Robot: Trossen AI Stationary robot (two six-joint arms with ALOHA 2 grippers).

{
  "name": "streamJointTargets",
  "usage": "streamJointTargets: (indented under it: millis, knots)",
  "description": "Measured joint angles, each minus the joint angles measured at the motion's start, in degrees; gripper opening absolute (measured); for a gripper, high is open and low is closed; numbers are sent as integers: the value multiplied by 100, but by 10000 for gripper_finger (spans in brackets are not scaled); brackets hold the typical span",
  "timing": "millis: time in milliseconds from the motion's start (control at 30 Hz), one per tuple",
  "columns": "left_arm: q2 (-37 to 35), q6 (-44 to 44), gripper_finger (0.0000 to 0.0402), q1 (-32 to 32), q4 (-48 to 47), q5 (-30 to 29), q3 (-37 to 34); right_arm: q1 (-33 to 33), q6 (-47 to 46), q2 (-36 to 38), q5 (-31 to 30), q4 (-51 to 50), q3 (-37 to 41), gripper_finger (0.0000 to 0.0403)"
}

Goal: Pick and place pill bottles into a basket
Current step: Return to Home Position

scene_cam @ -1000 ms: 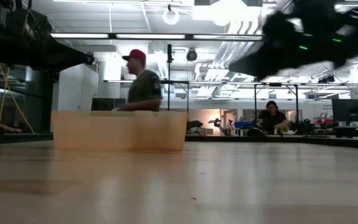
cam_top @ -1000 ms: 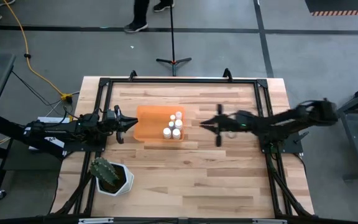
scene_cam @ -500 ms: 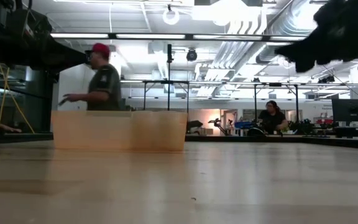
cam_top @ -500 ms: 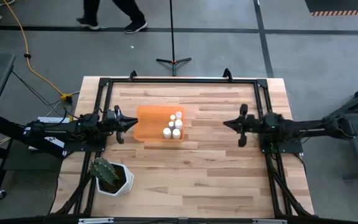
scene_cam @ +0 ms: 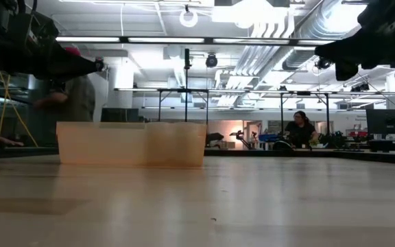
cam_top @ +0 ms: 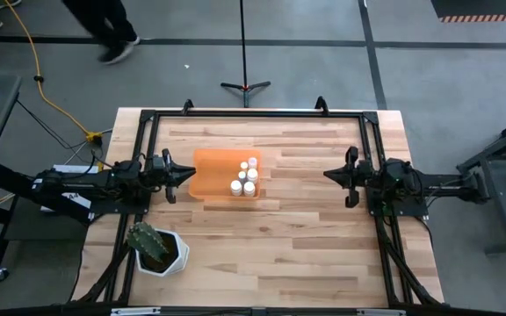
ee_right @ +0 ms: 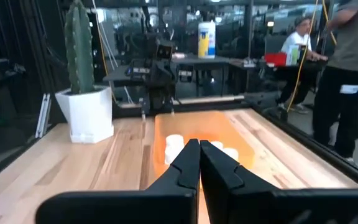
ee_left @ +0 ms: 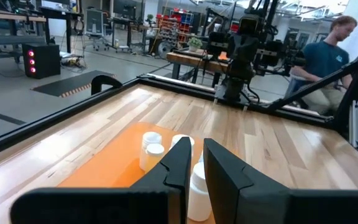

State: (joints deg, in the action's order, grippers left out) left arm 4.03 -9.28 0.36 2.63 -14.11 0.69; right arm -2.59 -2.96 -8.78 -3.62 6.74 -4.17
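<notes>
The pill bottles [cam_top: 247, 178] stand inside the orange basket [cam_top: 209, 173]. A cactus pot [cam_top: 155, 249] sits near the worktop [cam_top: 279, 246] corner. Left gripper [cam_top: 185, 175] and right gripper [cam_top: 330, 175] have fingers together, holding nothing.

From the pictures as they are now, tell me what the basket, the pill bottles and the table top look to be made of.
Basket: probably thin plastic, orange and translucent, since light glows through its walls in the low view.
Pill bottles: likely opaque white plastic with a smooth, faintly glossy finish; caps look the same.
Table top: wood, pale butcher-block planks with visible grain and seams, a soft satin sheen, framed by dark metal rails.
</notes>
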Motion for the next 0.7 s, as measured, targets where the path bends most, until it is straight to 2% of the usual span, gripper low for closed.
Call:
streamJointTargets:
  millis: [100,367,500,700]
  knots:
    - [0,1,79,2,3,2,-1,0,-76,1,0,523,360,3]
    - [-2,0,79,2,-3,101,0,0,-247,-11,-10,368,361,4]
    - [-5,258,77,-5,144,502,-1,0,-315,-11,-9,152,361,2]
    - [-20,305,24,2,140,168,0,2,-505,-13,-84,-94,363,5]
